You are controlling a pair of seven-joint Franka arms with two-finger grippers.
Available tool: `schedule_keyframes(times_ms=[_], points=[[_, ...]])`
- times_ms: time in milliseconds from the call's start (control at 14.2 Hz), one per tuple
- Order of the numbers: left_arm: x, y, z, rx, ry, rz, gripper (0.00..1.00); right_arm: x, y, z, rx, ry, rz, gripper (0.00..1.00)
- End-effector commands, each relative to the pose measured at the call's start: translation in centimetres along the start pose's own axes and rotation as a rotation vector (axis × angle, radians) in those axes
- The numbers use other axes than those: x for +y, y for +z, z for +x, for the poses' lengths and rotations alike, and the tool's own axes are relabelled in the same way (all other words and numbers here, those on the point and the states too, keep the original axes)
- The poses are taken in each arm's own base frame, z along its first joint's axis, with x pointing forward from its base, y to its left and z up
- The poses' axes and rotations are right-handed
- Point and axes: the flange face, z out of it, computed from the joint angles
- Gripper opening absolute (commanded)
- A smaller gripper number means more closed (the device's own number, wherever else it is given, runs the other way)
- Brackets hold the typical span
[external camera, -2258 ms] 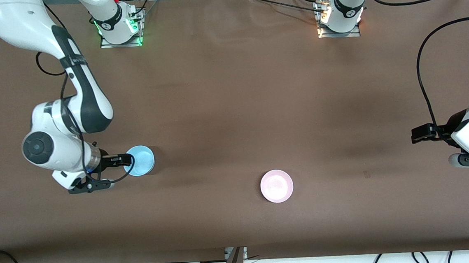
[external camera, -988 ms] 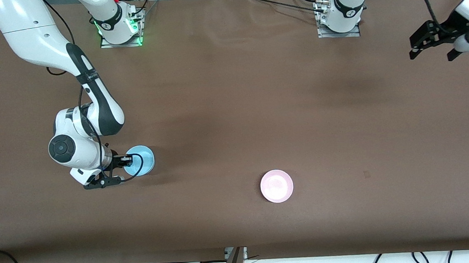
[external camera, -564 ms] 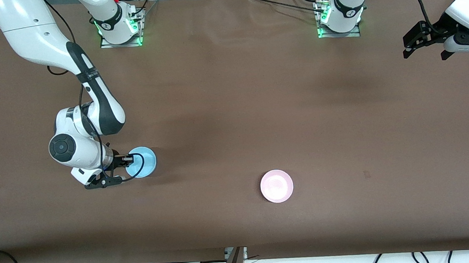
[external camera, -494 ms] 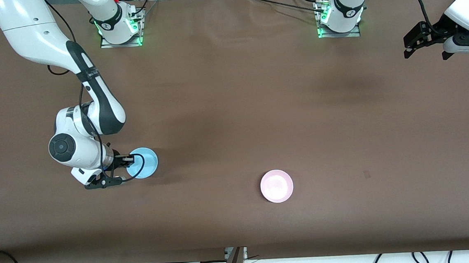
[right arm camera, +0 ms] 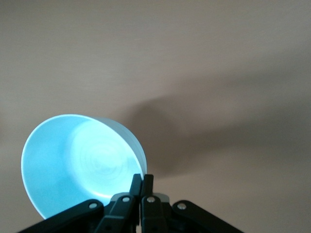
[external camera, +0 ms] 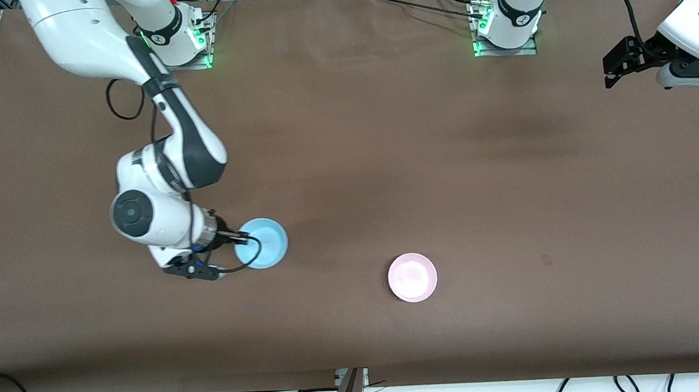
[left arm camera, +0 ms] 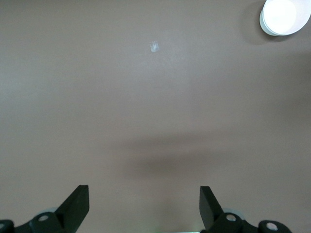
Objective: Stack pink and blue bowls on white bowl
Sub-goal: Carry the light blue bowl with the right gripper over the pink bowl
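Blue bowl point(external camera: 262, 243) lifted above worktop point(external camera: 347, 159) | right gripper point(external camera: 234, 240) clamped tight on its rim | left gripper point(external camera: 614, 67) wide open, empty, waiting over worktop's edge

The light blue bowl point(external camera: 261, 243) is hanging tilted above the brown table toward the right arm's end, seemingly lifted clear. The pale pink bowl point(external camera: 412, 277) is sitting upright, nearer the front camera, well apart.

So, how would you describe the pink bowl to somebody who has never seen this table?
On the brown table, look near the middle, close to the front camera. The pink bowl sits alone there, untouched. The blue bowl is pinched by the right gripper, toward the right arm's end.
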Motion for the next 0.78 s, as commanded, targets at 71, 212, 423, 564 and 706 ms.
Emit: schedule_keyframes(times_ms=[71,212,423,564,706], points=[[0.6,-1.1,2.3,-0.01,-0.01,0.017,1.0,-8.2,0.6,0.3,0.022,0.221,0.145,0.0],[0.7,0.4,3.3,-0.034,-0.022,0.017,1.0,-12.3,1.9,-0.7,0.051,0.304,0.274,0.0],[2.8,-0.1,3.4,-0.005,-0.063,0.018,1.0,-16.8,4.5,-3.4,0.124,0.346,0.467,0.0],[4.5,-0.3,3.3,-0.002,-0.053,0.036,1.0,-18.9,5.9,-5.1,0.178,0.337,0.555,0.0],[4.0,-0.4,3.6,0.021,-0.065,-0.006,1.0,-20.5,7.2,-6.5,0.185,0.337,0.631,0.0]])
